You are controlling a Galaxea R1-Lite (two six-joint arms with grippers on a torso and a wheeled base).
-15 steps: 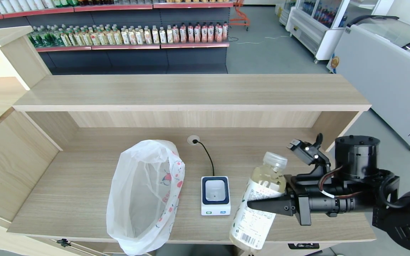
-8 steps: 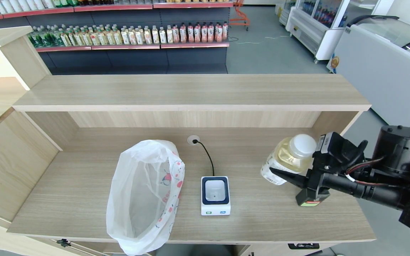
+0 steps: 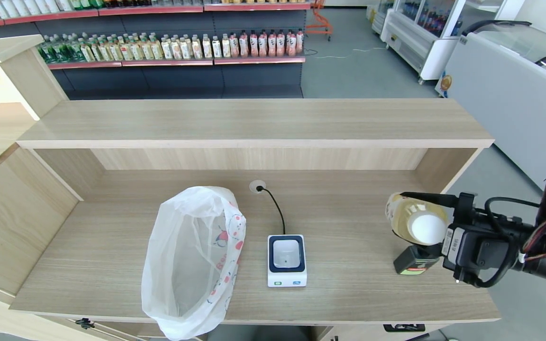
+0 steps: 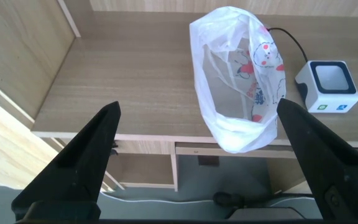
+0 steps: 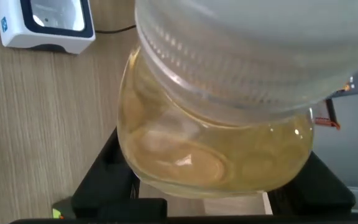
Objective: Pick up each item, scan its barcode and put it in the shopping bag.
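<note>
You have a wooden counter with a raised back ledge. Behind it, note store shelves stocked with drink bottles, and chest freezers at right.

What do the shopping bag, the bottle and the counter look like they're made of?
The shopping bag looks like thin translucent white plastic film: it crinkles and light passes through. The bottle seems clear glossy plastic, yellowish liquid showing inside, under a white cap. The counter is matte pale wood grain, possibly laminate.
</note>
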